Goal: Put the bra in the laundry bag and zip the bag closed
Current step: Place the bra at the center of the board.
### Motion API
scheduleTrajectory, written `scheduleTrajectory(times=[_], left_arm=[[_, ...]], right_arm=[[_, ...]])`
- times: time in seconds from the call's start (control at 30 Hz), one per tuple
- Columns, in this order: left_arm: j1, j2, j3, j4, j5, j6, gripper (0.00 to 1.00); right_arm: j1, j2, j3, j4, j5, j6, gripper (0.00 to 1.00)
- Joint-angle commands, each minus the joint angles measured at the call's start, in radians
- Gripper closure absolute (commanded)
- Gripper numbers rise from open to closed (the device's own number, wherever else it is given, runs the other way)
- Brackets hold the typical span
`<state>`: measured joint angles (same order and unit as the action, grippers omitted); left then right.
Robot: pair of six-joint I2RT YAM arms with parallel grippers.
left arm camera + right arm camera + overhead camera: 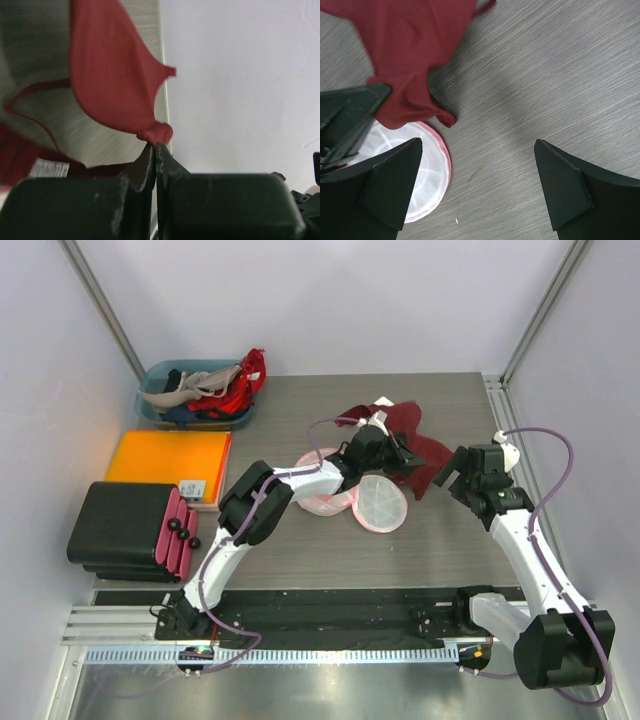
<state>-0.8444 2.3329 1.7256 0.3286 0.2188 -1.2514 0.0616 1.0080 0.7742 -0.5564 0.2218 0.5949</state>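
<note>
Spanning most of the overhead view, the grey wood-grain table (440, 550) carries both arms, whose bases sit at its near edge. The left arm (260, 505) reaches far across towards the middle. The right arm (530, 550) bends inward from the right side.

At the left edge lies a black case (115, 525), with pink pieces (178, 535) against its side that are too small to identify. Behind it are a flat orange sheet (165, 458) and a teal bin (155, 405) heaped with clothes.

The dark red bra (425, 448) is spread on the table beyond the centre, partly hidden by the left wrist. The left wrist view shows one cup (110, 65) lifted. Its white label (49, 169) is too blurred to read.

The laundry bag (381, 503) lies open just in front of the bra as two round mesh halves with pink trim. The left half is partly covered by the left arm. In the right wrist view one half (427, 167) is cut off by a finger, with bra fabric (415, 45) hanging over its far rim. The zip itself cannot be made out.

The left gripper (154, 147) has its fingers pressed together, pinching a bunched corner of the bra. The right gripper (477, 144) hovers with its fingers spread wide, holding nothing, above bare table just beside the bag
</note>
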Motion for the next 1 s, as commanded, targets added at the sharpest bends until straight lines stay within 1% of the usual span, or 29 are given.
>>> scheduleTrajectory(times=[0.0,0.1,0.13,0.2,0.27,0.33,0.37,0.4,0.43,0.47,0.6,0.7,0.73,0.83,0.97], left_arm=[[0.005,-0.122,-0.106,0.184,-0.041,-0.152,1.0],[-0.033,-0.205,-0.182,0.191,-0.099,-0.138,1.0],[-0.059,-0.217,-0.22,0.2,-0.117,-0.135,1.0],[-0.073,-0.218,-0.23,0.201,-0.125,-0.163,1.0],[-0.068,-0.179,-0.199,0.225,-0.09,-0.209,1.0],[-0.052,-0.115,-0.155,0.251,-0.029,-0.305,1.0],[-0.045,-0.097,-0.144,0.291,-0.012,-0.34,1.0],[-0.039,-0.066,-0.14,0.32,0.002,-0.412,1.0],[-0.027,-0.057,-0.141,0.355,0.005,-0.439,1.0],[-0.021,-0.047,-0.143,0.421,0.005,-0.457,1.0],[-0.005,-0.052,-0.138,0.421,-0.01,-0.47,1.0],[0.024,-0.009,-0.111,0.467,-0.019,-0.552,1.0],[0.031,0.026,-0.103,0.501,-0.024,-0.619,1.0],[0.068,0.078,-0.095,0.59,-0.054,-0.701,1.0],[0.108,0.158,-0.04,0.598,-0.087,-0.781,1.0]], right_arm=[[-0.006,0.0,0.025,0.009,-0.032,-0.046,0.0],[-0.006,0.003,0.025,0.024,-0.03,-0.056,0.0],[-0.005,0.01,0.027,0.033,-0.027,-0.064,0.0],[-0.006,0.027,0.039,0.033,-0.048,-0.066,0.0],[-0.005,0.055,0.045,0.032,-0.078,-0.064,0.0],[-0.005,0.066,0.04,0.035,-0.111,-0.052,0.0],[-0.005,0.064,0.033,0.036,-0.119,-0.047,0.0],[-0.005,0.058,0.028,0.044,-0.125,-0.046,0.0],[-0.005,0.047,0.025,0.044,-0.127,-0.046,0.0],[-0.005,0.041,0.025,0.046,-0.119,-0.049,0.0],[-0.006,0.041,0.043,0.049,-0.087,-0.056,0.0],[-0.006,0.075,0.063,0.061,-0.094,-0.056,0.0],[-0.006,0.087,0.074,0.062,-0.104,-0.056,0.0],[-0.005,0.121,0.085,0.081,-0.107,-0.06,0.0],[-0.006,0.158,0.096,0.114,-0.117,-0.063,0.0]])
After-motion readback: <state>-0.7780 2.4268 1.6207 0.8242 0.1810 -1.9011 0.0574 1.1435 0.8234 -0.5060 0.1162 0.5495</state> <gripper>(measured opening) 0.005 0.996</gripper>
